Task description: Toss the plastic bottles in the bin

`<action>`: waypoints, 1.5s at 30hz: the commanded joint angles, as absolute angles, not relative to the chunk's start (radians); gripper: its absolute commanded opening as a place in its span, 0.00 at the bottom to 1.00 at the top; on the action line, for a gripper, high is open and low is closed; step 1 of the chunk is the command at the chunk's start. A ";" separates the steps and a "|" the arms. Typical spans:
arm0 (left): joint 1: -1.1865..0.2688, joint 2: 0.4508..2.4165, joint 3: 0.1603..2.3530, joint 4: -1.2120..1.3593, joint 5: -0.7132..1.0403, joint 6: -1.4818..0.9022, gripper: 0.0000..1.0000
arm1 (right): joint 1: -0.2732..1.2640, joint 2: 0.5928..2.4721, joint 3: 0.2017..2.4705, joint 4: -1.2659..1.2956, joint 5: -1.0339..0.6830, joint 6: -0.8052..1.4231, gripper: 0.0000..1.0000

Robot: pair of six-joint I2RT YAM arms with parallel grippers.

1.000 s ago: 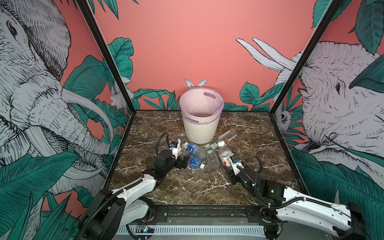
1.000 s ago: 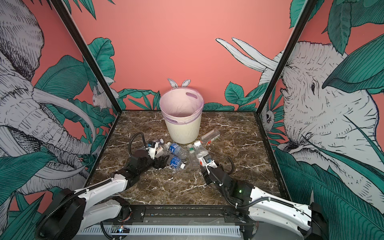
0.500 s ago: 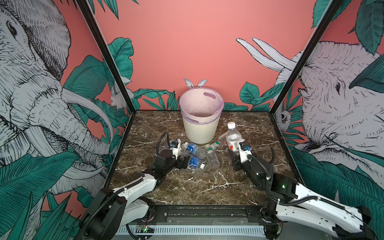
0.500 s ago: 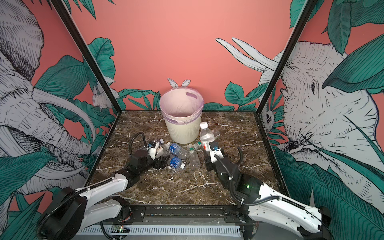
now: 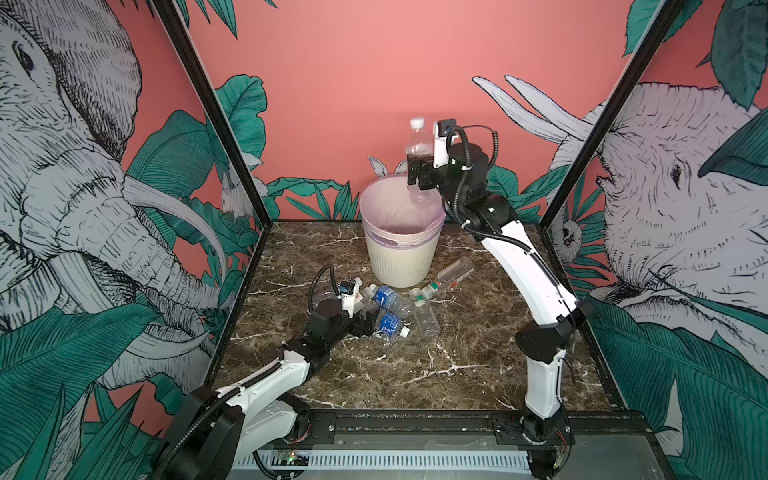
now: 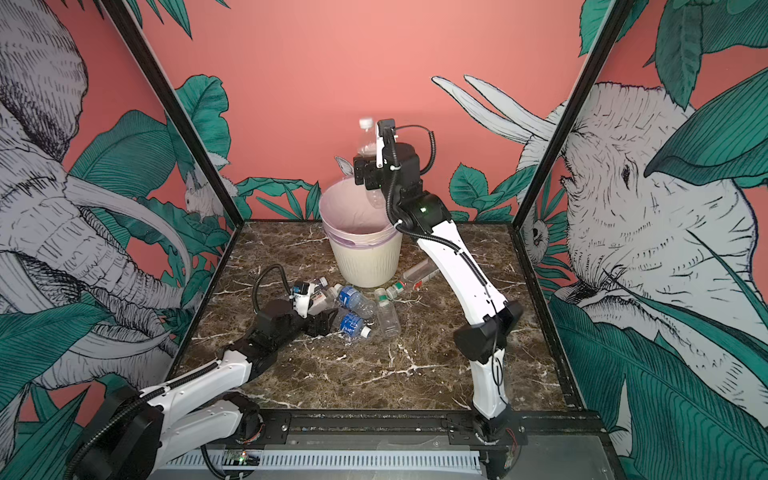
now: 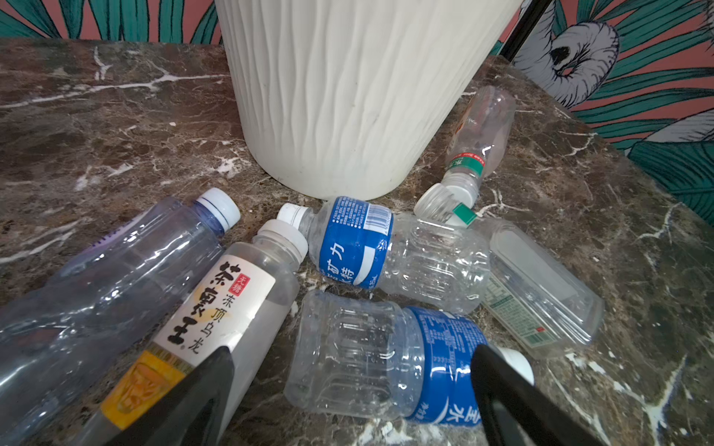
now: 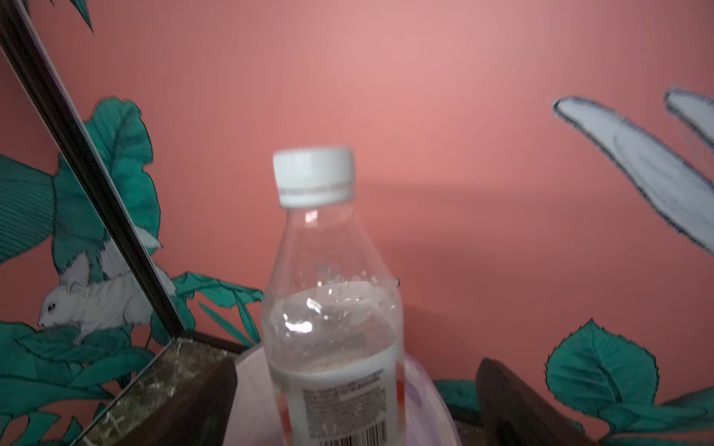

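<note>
A robot cell has coral walls painted with elephants and green leaves. A cream ribbed bin (image 5: 399, 257), lined with a pale lilac bag, stands at the back of a dark marble table (image 5: 415, 370). The right arm reaches high over it, and the right gripper (image 5: 419, 176) hangs above the bin's rim with its jaws parted. Between them stands a clear white-capped bottle (image 5: 415, 141), upright, its base over the bin's mouth. In the right wrist view this bottle is slightly blurred, and a gap shows on each side between it and the dark fingers (image 8: 201, 405), so nothing clamps it. In front of the bin a huddle of plastic bottles (image 5: 395, 307) lies on the table. The left gripper (image 5: 370, 324) sits low at this pile, jaws wide apart and holding nothing. In the left wrist view, one finger lies over a tea bottle (image 7: 216, 309) with a white and yellow label. The other lies by the cap end of a blue-labelled bottle (image 7: 386, 367) on its side between them. A second blue-labelled bottle (image 7: 359, 247) rests just in front of the bin's base, and a green-labelled bottle (image 7: 479, 131) lies beside the bin.
</note>
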State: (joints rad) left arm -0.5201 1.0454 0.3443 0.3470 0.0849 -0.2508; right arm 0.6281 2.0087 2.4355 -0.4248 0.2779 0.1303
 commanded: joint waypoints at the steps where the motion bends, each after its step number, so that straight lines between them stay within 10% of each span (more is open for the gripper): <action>1: -0.514 1.013 0.328 0.324 0.060 -0.241 0.96 | 0.621 1.903 2.335 -0.442 0.235 0.161 0.99; 26: -0.514 0.980 0.430 0.137 -0.059 -0.229 0.95 | 0.621 1.201 1.211 -0.151 0.351 0.188 0.99; 45: -0.492 1.091 0.661 -0.067 -0.231 -0.192 0.95 | 0.606 1.219 0.833 -0.005 0.351 0.251 0.98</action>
State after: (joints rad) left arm -0.5106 1.0714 0.6186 -0.0051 -0.1757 -0.2058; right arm 0.6125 1.2114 0.8505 -0.0822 0.3370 0.2295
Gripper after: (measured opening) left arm 0.953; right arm 0.981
